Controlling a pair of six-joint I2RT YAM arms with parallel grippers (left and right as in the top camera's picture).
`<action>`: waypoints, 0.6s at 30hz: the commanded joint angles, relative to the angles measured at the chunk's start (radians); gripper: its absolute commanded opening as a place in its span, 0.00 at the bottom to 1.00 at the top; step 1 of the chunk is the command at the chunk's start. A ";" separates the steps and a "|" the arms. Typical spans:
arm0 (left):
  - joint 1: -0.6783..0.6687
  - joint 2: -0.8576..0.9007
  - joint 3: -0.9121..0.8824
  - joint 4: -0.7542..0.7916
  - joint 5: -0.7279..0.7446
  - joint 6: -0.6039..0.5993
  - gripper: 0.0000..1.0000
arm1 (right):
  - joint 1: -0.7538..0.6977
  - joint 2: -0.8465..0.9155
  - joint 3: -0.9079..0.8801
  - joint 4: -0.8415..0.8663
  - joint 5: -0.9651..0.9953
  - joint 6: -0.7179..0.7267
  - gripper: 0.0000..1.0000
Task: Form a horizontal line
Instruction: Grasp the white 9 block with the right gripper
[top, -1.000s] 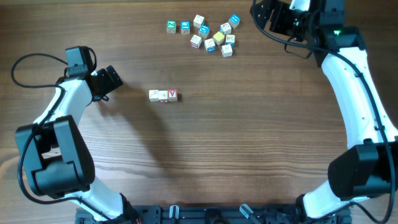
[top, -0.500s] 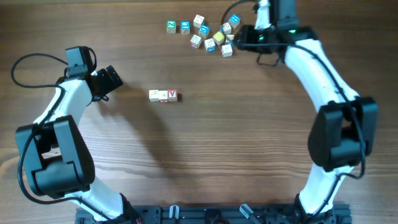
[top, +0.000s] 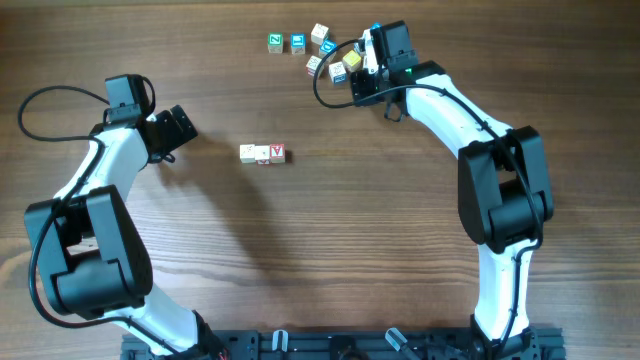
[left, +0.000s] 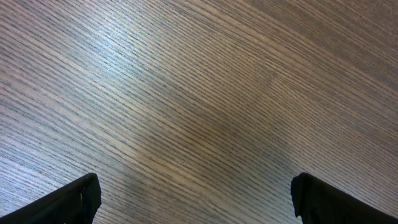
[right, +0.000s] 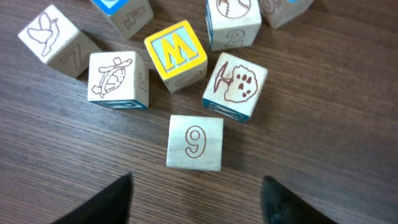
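while the line (top: 262, 153) of three cubes sits left of centre, we judge much left: loose cubes (top: 338, 72) lie at upper middle, right gripper (right: 196, 200) above them, jaws closing, empty; left gripper (left: 196, 199) open and also empty, over bare table.

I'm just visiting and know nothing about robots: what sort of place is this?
Probably a robotics lab bench. Two robot arms are mounted at a wooden table, with toy letter cubes laid out for practice: a short row and a loose bunch.
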 joint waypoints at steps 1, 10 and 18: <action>0.003 0.007 -0.005 0.003 -0.013 0.002 1.00 | 0.002 0.019 0.016 0.035 0.022 -0.006 0.49; 0.003 0.007 -0.005 0.003 -0.013 0.002 1.00 | 0.002 0.080 0.009 0.108 0.014 -0.006 0.49; 0.003 0.007 -0.005 0.003 -0.013 0.002 1.00 | 0.002 0.105 0.009 0.158 0.014 -0.004 0.51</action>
